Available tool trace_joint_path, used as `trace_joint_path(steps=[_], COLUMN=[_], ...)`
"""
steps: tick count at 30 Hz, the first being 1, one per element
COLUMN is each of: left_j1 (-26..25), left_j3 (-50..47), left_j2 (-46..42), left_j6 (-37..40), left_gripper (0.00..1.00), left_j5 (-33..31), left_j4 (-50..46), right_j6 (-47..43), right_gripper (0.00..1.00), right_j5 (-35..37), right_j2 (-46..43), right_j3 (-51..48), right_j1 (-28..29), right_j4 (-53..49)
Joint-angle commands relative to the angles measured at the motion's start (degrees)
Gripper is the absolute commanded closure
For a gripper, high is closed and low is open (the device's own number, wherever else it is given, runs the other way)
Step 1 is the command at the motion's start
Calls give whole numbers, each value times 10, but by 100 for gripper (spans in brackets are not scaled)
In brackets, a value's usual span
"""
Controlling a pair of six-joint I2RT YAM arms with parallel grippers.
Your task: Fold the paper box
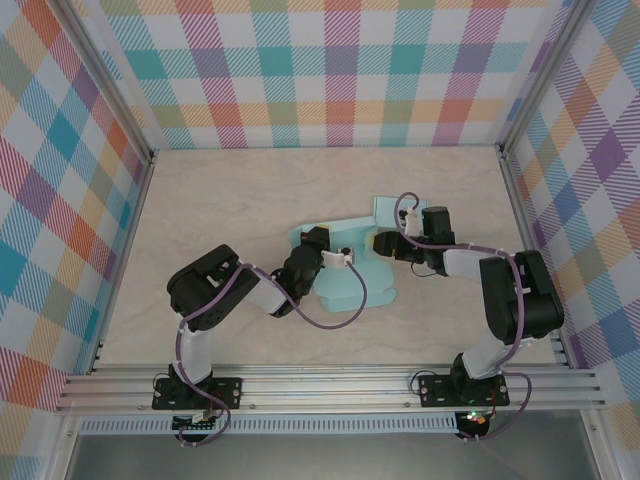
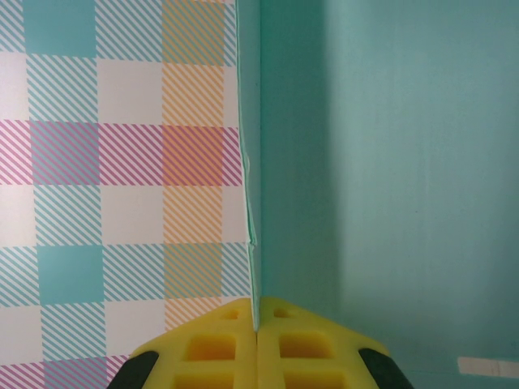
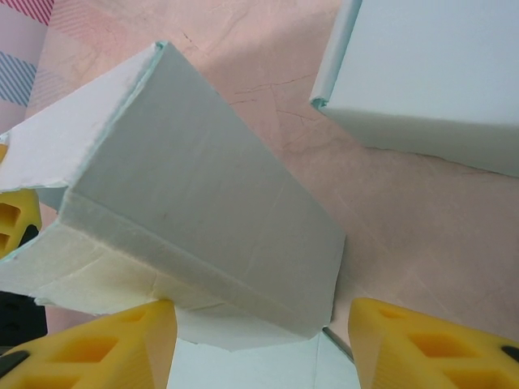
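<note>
**Left clamped, right spread: card box half-formed at centre**

Starting left of the paper box (image 1: 350, 285): the left end effector (image 2: 258, 324) has its yellow pads (image 2: 211, 348) pressed together. A thin teal wall of the box runs straight down into the seam between them, so that's a pinch on a single sheet edge. The box sits in the middle of the counter (image 1: 230, 200), partly formed, between the two arms, with one flap (image 1: 385, 210) standing up at its far right corner. Right of the box, the right end effector (image 3: 259, 324) stands spread, one pad either side of a folded panel. I can't tell whether either pad touches card.

Handling, as I judge it: this is light, thin card, stiff only along its creases, and likely to buckle or tear if pinched mid-panel or dragged. One edge in the right wrist view looks ragged. The best hold is close to a crease or on a doubled edge, with the other arm pinning the base, because something this light will slide on the smooth counter.

Room: there's open counter left of the box, beyond it and right of it, and the checked walls (image 1: 60, 200) stand well apart from it. The tight spot is over the box itself, where both wrists crowd close together.
</note>
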Motion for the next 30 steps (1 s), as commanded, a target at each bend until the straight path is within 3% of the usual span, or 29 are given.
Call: trace_joint_path(steps=[1, 15, 27, 28, 30], left_j1=[-9, -13, -22, -23, -25], left_j3=[5, 3, 4, 4, 5], left_j2=[10, 8, 5, 2, -7], left_j6=[7, 10, 0, -11, -38], left_gripper=[100, 100, 100, 96, 80], left_j5=[7, 14, 15, 16, 10], left_j4=[-2, -2, -2, -2, -2], right_j6=[-22, -59, -83, -85, -88], right_gripper=[41, 46, 70, 73, 80], right_j5=[9, 165, 267, 281, 304], right_j2=[12, 21, 47, 46, 44], right_j3=[14, 5, 3, -1, -10], right_j1=[8, 56, 104, 110, 118], right_j4=[15, 73, 127, 134, 148])
